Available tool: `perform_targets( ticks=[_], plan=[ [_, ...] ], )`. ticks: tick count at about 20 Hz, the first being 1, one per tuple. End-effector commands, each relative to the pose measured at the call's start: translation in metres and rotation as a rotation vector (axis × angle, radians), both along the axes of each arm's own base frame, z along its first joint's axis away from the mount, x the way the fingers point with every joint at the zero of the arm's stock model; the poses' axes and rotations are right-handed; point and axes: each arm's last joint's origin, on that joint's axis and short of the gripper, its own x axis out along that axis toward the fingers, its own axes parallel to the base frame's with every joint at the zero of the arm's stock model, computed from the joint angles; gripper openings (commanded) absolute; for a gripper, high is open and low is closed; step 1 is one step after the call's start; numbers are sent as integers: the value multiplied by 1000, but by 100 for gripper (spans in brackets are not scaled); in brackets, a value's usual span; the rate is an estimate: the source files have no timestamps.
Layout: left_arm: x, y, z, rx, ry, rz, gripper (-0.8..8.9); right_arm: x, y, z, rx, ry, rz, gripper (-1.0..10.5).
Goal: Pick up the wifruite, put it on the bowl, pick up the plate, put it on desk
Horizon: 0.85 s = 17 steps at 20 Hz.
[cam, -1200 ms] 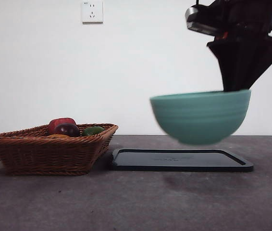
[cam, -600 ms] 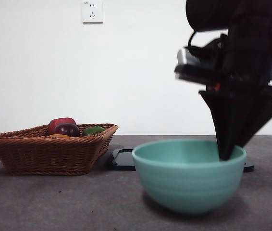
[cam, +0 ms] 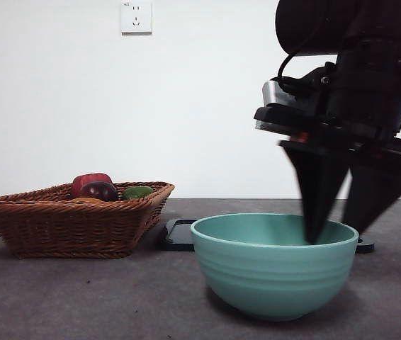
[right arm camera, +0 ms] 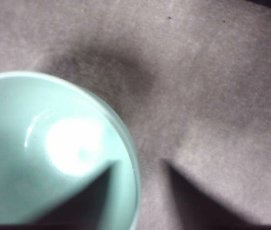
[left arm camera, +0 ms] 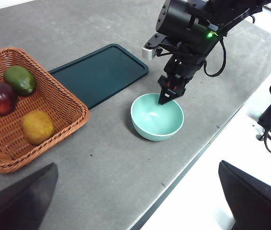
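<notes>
The bowl (cam: pixel 274 264) stands on the table (cam: pixel 80 297); the right pincer (cam: pixel 342 230), partly open astride its rim, should lift clear.

The left pincer (left arm camera: pixel 135 201) waits wide open.

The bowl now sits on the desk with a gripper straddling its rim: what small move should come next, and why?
Probably lift the right gripper straight up. The bowl rests on the desk and the jaws stand open, one inside the rim, one outside, so it is released. The wifruite waits in the basket.
</notes>
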Motion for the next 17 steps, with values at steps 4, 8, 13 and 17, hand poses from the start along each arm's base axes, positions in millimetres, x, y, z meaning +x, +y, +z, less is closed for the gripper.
perform_targets(
  ticks=[4, 8, 13, 17],
  plan=[
    [-1, 0, 4, -11, -18, -8, 563, -1, -1, 39, 29, -88, 38, 559],
    [-1, 0, 4, -11, -18, -9, 563, -21, -19, 98, 69, -237, 13, 622],
    [-1, 0, 4, -11, -17, -8, 563, -75, -59, 159, 183, -408, 24, 621],
    [-1, 0, 4, -11, -18, -8, 563, -126, -97, 180, 257, -530, 34, 621]
  ],
)
